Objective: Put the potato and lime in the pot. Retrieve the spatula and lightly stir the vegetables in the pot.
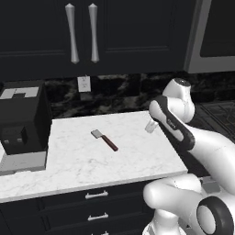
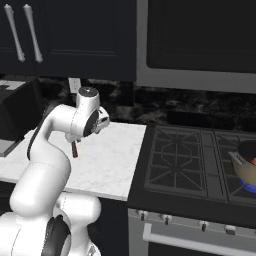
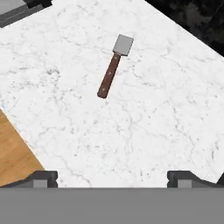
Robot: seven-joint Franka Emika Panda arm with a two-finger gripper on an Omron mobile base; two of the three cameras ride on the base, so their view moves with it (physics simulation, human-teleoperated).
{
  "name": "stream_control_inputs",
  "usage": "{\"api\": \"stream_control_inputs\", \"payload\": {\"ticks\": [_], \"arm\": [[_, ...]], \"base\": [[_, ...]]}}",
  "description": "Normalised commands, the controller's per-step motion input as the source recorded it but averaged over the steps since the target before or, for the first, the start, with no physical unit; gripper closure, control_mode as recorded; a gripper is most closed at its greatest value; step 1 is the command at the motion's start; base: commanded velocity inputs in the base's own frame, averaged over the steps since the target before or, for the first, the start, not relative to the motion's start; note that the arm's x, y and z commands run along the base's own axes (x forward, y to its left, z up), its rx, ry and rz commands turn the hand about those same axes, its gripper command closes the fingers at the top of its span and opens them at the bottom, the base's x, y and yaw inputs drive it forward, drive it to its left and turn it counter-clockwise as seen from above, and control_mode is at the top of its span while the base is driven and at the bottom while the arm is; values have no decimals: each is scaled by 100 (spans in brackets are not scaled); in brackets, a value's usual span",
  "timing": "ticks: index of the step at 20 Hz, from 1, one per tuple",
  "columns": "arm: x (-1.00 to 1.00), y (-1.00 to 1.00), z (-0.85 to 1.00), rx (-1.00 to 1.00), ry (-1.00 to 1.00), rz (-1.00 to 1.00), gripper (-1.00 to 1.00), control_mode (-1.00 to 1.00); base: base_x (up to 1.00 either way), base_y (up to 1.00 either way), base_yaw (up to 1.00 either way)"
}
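- The fingers (image 3: 112, 178) stand spread as wide as they go, with nothing between them; the two dark tips sit far apart at the bottom of the hand view, one low on the left (image 3: 41, 178), the other low on the right.
- The fingers hover above the white marble tabletop (image 3: 166, 113) without touching it.
- The spatula (image 3: 114, 65) lies flat on the tabletop, well ahead of the fingers and roughly in line with the gap between them. Its brown wooden handle points back toward the fingers, and its flat grey head is the far end.
- From the left base camera, the spatula (image 1: 104, 140) rests near the middle of the tabletop (image 1: 69, 160), apart from everything else on it.
- From the right base camera, part of the spatula's handle (image 2: 75, 149) shows just below the robot's wrist.
- The pot (image 2: 245, 167) sits on the gas stove (image 2: 185, 165), far off to the right of the fingers, cut by the picture edge. A small reddish patch shows at its rim; I cannot tell what it is.
- A dark boxy appliance (image 1: 23, 119) stands at the tabletop's left end, well away from the fingers.
- A white wall outlet (image 1: 84, 84) hangs on the dark backsplash behind the tabletop.
- Dark upper cabinets with two silver handles (image 1: 82, 32) hang above.
- No brand, label or readable writing can be made out on any object.
- A strip of wooden floor (image 3: 15, 153) shows to the lower left of the fingers, beyond the tabletop edge.
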Motion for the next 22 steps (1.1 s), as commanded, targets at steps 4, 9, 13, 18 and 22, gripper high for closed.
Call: {"api": "stream_control_inputs", "payload": {"ticks": [4,9,13,18,22], "arm": [[0,12,-42,-41,-1,83,-100,-100],[-3,17,-22,-42,-6,86,-100,-100],[-16,23,-1,-36,-6,90,-100,-100],[-3,29,-3,-28,-1,85,-100,-100],[4,34,-7,-17,1,78,-100,-100]], "base": [[0,0,0],[0,0,0],[0,0,0],[0,0,0],[0,0,0]]}}
